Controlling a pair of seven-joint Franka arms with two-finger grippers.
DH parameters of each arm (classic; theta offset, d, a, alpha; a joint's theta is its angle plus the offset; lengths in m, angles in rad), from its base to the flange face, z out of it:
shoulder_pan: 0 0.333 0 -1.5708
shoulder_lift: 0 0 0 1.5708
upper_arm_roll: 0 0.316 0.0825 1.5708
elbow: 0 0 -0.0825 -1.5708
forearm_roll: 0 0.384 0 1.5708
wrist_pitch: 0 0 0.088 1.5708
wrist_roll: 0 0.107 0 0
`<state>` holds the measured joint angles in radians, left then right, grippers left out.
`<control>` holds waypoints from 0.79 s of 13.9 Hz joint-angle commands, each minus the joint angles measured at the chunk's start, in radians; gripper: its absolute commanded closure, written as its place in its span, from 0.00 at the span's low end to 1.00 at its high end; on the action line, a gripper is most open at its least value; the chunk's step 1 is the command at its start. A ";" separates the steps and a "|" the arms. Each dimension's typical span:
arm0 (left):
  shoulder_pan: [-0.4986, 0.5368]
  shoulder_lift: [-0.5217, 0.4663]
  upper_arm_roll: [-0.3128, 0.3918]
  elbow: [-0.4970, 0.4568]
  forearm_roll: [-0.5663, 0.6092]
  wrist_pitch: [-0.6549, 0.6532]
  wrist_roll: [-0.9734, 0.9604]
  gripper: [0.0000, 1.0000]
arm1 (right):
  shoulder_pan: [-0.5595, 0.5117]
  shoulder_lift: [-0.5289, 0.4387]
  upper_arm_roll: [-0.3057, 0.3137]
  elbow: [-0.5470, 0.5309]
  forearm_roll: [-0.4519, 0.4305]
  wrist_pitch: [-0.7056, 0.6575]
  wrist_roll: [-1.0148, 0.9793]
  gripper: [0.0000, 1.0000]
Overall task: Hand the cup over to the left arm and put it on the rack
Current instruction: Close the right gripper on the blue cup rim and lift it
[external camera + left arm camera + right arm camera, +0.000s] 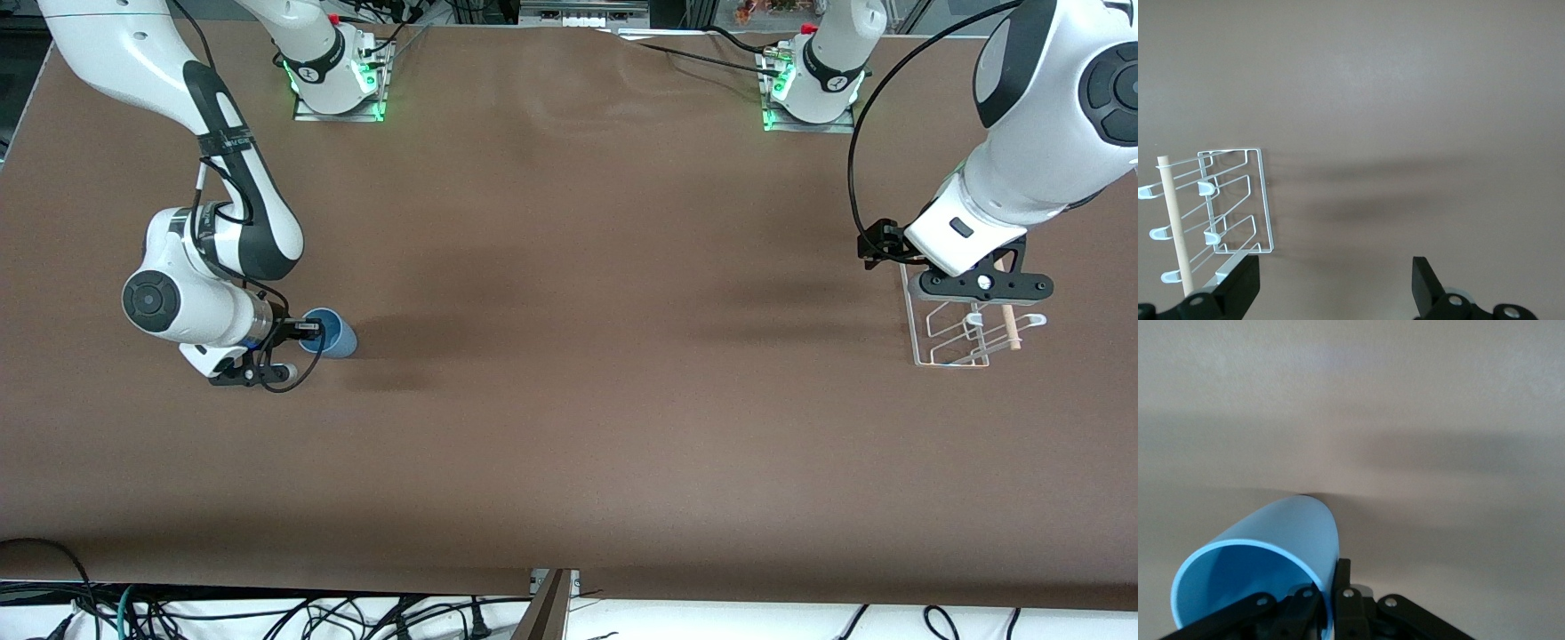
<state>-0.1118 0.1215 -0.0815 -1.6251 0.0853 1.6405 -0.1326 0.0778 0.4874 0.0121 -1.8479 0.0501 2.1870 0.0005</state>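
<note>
The light-blue cup (333,335) is at the right arm's end of the table, tilted, with its open mouth toward the hand. My right gripper (308,331) is shut on the cup's rim; in the right wrist view one finger is inside and one outside the wall of the cup (1288,530), and the gripper (1329,579) pinches it. The cup is low over the table. The rack (956,336) stands at the left arm's end of the table. My left gripper (982,284) hangs open and empty above the rack (1238,200), with its fingers (1426,283) wide apart.
The rack's light wooden rod (1011,330) lies across its white-tipped prongs and also shows in the left wrist view (1175,227). The brown table (587,356) stretches between the two arms. The arm bases stand along the farthest edge. Cables lie below the near edge.
</note>
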 commanded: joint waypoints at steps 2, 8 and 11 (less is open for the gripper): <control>-0.011 0.001 -0.015 0.033 -0.030 -0.094 0.031 0.00 | -0.003 0.007 0.012 0.087 0.106 -0.035 0.001 1.00; 0.001 0.042 -0.021 0.054 -0.230 -0.081 0.334 0.00 | 0.040 0.011 0.054 0.194 0.321 -0.108 0.102 1.00; 0.023 0.107 -0.018 0.053 -0.377 0.019 0.569 0.00 | 0.112 0.033 0.071 0.265 0.440 -0.121 0.309 1.00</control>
<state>-0.1043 0.1699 -0.1017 -1.5986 -0.2264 1.6149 0.2807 0.1509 0.4899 0.0748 -1.6491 0.4321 2.0906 0.1972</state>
